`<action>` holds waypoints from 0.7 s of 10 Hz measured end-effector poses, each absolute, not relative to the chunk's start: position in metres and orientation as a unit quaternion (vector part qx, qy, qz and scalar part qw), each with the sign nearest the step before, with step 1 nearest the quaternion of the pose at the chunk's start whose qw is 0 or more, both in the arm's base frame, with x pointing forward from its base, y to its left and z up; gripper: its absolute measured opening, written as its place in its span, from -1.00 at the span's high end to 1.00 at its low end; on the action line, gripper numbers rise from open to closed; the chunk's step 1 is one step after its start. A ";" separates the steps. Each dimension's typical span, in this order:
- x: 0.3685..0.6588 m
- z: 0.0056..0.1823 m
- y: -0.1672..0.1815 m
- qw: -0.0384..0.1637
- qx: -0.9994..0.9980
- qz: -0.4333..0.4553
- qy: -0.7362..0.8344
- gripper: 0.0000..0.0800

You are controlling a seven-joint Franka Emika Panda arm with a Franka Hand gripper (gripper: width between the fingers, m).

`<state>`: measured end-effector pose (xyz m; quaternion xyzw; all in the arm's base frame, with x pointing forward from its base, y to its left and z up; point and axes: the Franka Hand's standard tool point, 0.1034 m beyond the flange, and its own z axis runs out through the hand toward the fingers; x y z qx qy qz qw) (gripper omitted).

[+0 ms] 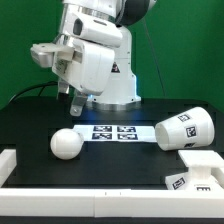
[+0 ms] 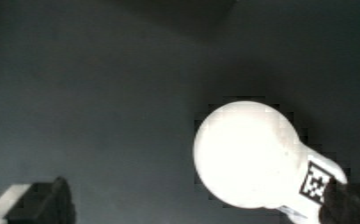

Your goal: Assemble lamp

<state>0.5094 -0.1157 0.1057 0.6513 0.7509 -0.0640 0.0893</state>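
Exterior view, near to far.

- Nearest the camera: a raised white rail [image 1: 90, 205] runs along the front edge of the black matte table [image 1: 30, 125], with a block-like end at the exterior view's left.
- Just behind the rail, at the exterior view's right: the square white plastic lamp base [image 1: 197, 172]. It stands upright, with black square tags on the wider lower part.
- Centre-left: the round white plastic bulb [image 1: 66, 144] lies on the table by itself. It is apart from the base and touches nothing else.
- Right, behind the base: the white truncated-cone lamp shade [image 1: 183, 129] lies on its side with the tagged side facing the camera. It is near the base; contact cannot be told.
- Between bulb and shade, slightly further back: the marker board [image 1: 115, 131], flat on the table.
- Above and behind the bulb: the two-finger gripper [image 1: 72, 101] hangs clear of the table, pointing down.
- Furthest: the big white robot pedestal [image 1: 112, 72].

Wrist view.

- The bulb [image 2: 257, 150] lies below the camera, with its tag showing at the neck end.
- One dark fingertip [image 2: 35, 202] sits at the frame edge, well off to one side of the bulb.
- The jaws stand spread wide with nothing between them; no part is held.
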 end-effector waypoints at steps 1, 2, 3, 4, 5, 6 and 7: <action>0.507 0.103 -0.114 0.086 0.744 -0.045 0.662 -0.75; 0.504 0.101 -0.109 0.081 0.807 -0.047 0.582 -0.75; 0.505 0.103 -0.108 0.073 0.838 -0.068 0.537 -0.75; 0.514 0.109 -0.113 0.069 0.849 -0.060 0.521 -0.75; 0.515 0.109 -0.117 0.069 0.854 -0.052 0.512 -0.75; 0.515 0.107 -0.113 0.071 0.880 -0.049 0.468 -0.75; 0.515 0.107 -0.112 0.072 0.891 -0.046 0.446 -0.75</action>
